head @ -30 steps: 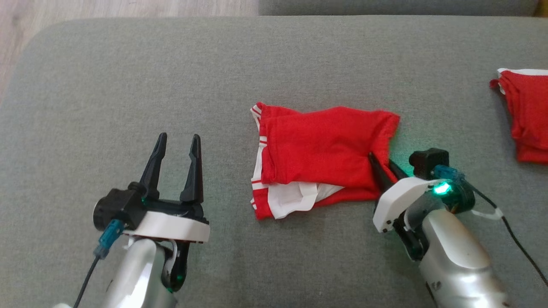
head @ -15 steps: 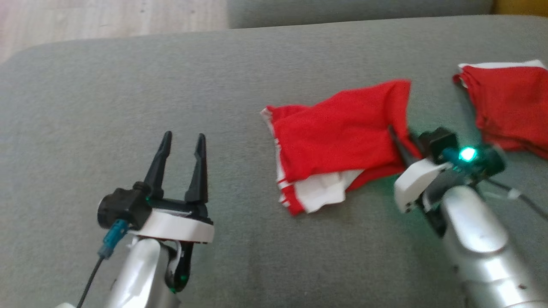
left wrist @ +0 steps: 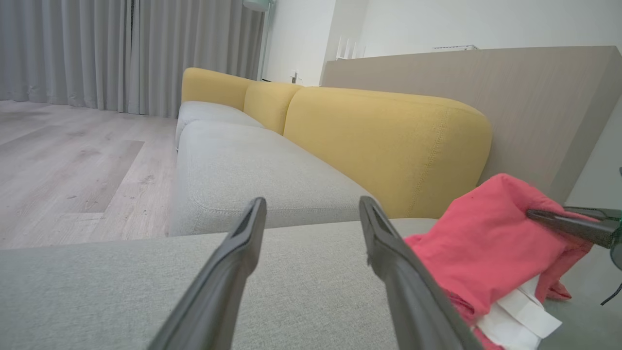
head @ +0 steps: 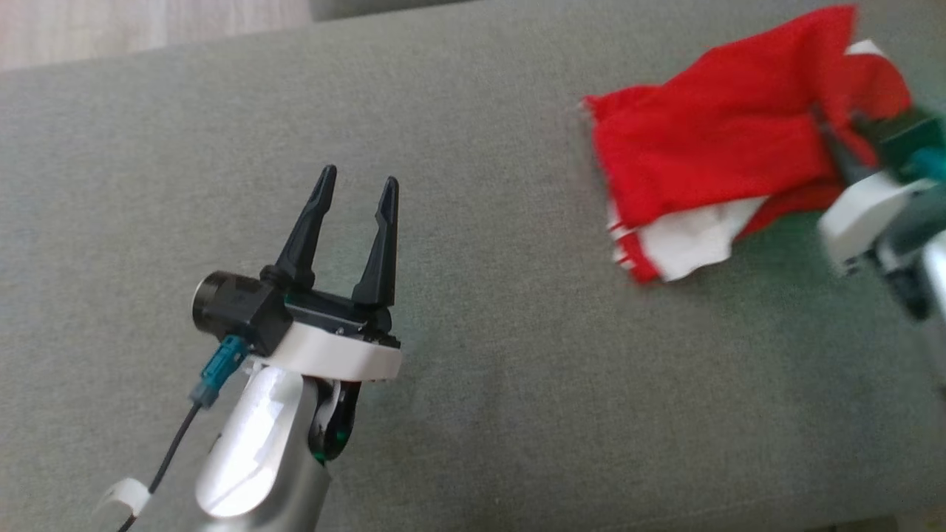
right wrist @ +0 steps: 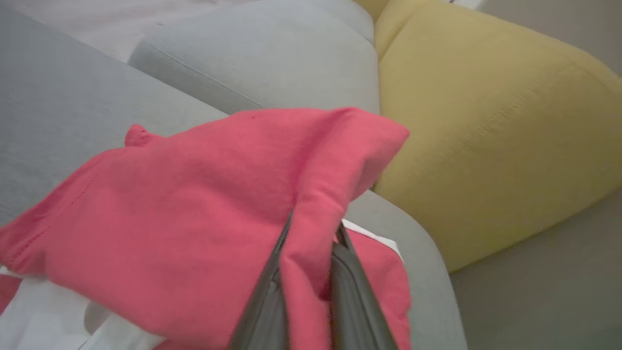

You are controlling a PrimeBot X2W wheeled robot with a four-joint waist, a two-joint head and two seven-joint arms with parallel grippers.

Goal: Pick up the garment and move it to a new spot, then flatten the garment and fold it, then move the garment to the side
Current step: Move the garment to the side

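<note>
With right gripper (right wrist: 315, 226), pinches a raised fold of the red garment (head: 709, 140), fingers clamped on the cloth. Holds that fold lifted above the grey cushion (head: 473, 384) at far right of the head view, white-trimmed end touching the cushion. Presents left gripper (head: 358, 176) well apart to the left, jaws spread, grasping nothing.

The garment (head: 709, 148) pinched in the right pincer (right wrist: 313, 226) was matt red knit cloth with white trim. Under the left pincer (head: 356, 177), whose fingers (head: 307, 222) were matt black plastic, the cushion (head: 517, 384) was coarse grey weave. The forearm (head: 251, 451) behind it shone smooth and silvery.
</note>
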